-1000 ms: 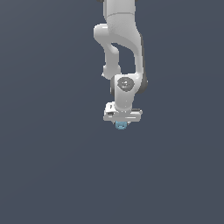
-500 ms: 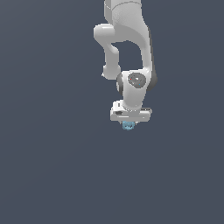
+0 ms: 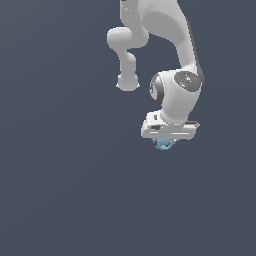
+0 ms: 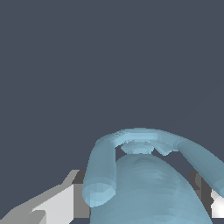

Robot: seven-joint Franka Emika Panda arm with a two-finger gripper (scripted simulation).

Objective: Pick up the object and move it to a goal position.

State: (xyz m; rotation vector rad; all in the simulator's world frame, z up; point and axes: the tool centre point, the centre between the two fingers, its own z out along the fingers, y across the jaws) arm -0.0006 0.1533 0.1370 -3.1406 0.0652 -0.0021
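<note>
The end effector [image 3: 164, 142] is clamped on the object [image 3: 163, 145], a small light-blue translucent lump that peeks out just below the white hand in the exterior view. In the wrist view the object [image 4: 144, 183] fills the space between the two fingers [image 4: 61, 203], with a rounded body and a curved loop like a handle arching over it; a grey pad presses against each side. The object therefore lies directly under the end effector, held in its grip, and no long axis can be made out from these views. The arm bends down from above, its wrist just over the hand. Around it there is only a flat dark grey backdrop: no worktop edge, goal marker or obstacle shows, so which way the goal lies cannot be told.
</note>
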